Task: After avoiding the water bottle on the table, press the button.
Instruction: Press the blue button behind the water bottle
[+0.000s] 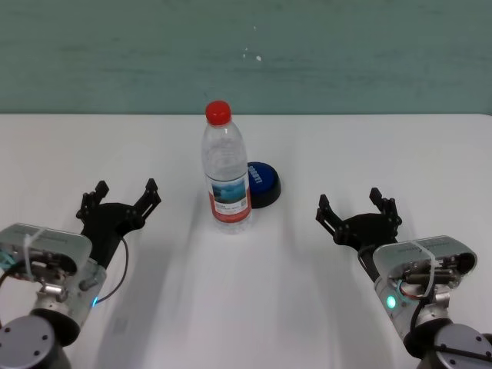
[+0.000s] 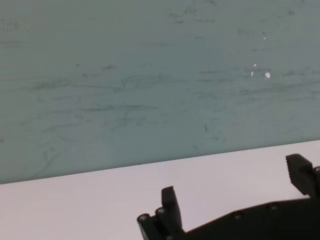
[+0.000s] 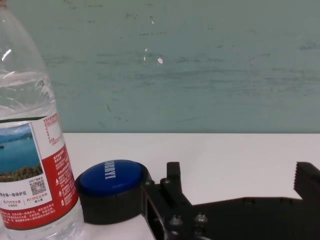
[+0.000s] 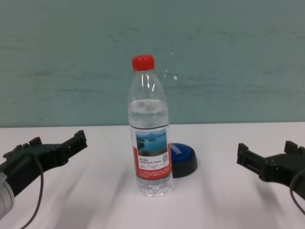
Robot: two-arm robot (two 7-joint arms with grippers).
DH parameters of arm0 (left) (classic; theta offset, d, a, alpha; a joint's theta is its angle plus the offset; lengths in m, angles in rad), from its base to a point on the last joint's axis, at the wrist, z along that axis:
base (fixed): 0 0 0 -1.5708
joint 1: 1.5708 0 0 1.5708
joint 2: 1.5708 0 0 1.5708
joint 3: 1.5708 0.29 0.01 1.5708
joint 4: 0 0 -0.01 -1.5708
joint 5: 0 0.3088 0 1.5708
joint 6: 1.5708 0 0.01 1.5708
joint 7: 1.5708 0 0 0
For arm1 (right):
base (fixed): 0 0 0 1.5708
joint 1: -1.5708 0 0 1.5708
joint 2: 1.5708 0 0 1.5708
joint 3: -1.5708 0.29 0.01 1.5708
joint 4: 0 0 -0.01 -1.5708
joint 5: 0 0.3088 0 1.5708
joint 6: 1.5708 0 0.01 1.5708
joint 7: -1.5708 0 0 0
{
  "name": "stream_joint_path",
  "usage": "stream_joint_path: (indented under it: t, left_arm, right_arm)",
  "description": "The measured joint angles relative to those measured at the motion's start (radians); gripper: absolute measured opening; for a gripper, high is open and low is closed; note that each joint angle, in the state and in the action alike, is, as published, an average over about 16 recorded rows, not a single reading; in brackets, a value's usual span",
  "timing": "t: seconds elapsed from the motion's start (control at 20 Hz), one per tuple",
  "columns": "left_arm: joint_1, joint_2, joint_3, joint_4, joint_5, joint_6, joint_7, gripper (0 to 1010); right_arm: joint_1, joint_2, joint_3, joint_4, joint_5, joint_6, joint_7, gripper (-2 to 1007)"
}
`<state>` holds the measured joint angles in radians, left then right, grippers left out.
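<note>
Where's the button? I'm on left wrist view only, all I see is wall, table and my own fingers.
Observer: The button sits mid-table, behind and to the right of the bottle, close to it.
Operator: Bottle upright?
Observer: Yes, upright with its red cap on; in the chest view it hides the button's left part.
Operator: Which arm has the clearer line?
Observer: Probably the right. The right gripper is open on the button's side, and its wrist view shows the blue dome unblocked, with the bottle off to the side.
Operator: And the left?
Observer: The left gripper is open, left of the bottle, so the bottle stands between it and the button.
</note>
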<state>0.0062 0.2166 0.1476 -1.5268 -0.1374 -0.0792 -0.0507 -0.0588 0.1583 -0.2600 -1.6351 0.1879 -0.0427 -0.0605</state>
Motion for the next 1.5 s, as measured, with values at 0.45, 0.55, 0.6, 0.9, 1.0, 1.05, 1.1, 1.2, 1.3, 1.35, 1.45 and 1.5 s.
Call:
stream_joint_path:
  t: [0.45, 0.55, 0.6, 0.9, 1.0, 1.05, 1.1, 1.2, 1.3, 1.35, 1.45, 1.5]
  left_arm:
    - [0.003, 0.001, 0.000, -0.005, 0.004, 0.002, 0.000, 1000]
    - [0.008, 0.001, -0.001, -0.014, 0.008, 0.005, 0.001, 1000]
    - [0.012, 0.002, -0.002, -0.020, 0.011, 0.007, 0.001, 1000]
    - [0.051, 0.009, -0.015, -0.079, 0.032, 0.022, -0.002, 1000]
    - [0.071, 0.012, -0.022, -0.107, 0.040, 0.028, -0.005, 1000]
    - [0.082, 0.014, -0.026, -0.122, 0.043, 0.031, -0.008, 1000]
    - [0.094, 0.016, -0.030, -0.138, 0.047, 0.034, -0.010, 1000]
    - [0.121, 0.021, -0.040, -0.171, 0.053, 0.038, -0.017, 1000]
    - [0.149, 0.025, -0.050, -0.202, 0.056, 0.040, -0.025, 1000]
    - [0.163, 0.027, -0.055, -0.217, 0.056, 0.040, -0.030, 1000]
    - [0.190, 0.031, -0.065, -0.243, 0.057, 0.039, -0.041, 1000]
    - [0.203, 0.033, -0.069, -0.255, 0.057, 0.038, -0.047, 1000]
  right_arm:
    - [0.000, 0.000, 0.000, 0.000, 0.000, 0.000, 0.000, 1004]
    - [0.000, 0.000, 0.000, 0.000, 0.000, 0.000, 0.000, 1004]
    - [0.000, 0.000, 0.000, 0.000, 0.000, 0.000, 0.000, 1004]
    - [0.000, 0.000, 0.000, 0.000, 0.000, 0.000, 0.000, 1004]
    - [0.000, 0.000, 0.000, 0.000, 0.000, 0.000, 0.000, 1004]
    - [0.000, 0.000, 0.000, 0.000, 0.000, 0.000, 0.000, 1004]
    - [0.000, 0.000, 0.000, 0.000, 0.000, 0.000, 0.000, 1004]
    - [0.000, 0.000, 0.000, 0.000, 0.000, 0.000, 0.000, 1004]
    - [0.000, 0.000, 0.000, 0.000, 0.000, 0.000, 0.000, 1004]
    - [0.000, 0.000, 0.000, 0.000, 0.000, 0.000, 0.000, 1004]
    - [0.000, 0.000, 0.000, 0.000, 0.000, 0.000, 0.000, 1004]
    - [0.000, 0.000, 0.000, 0.000, 0.000, 0.000, 0.000, 1004]
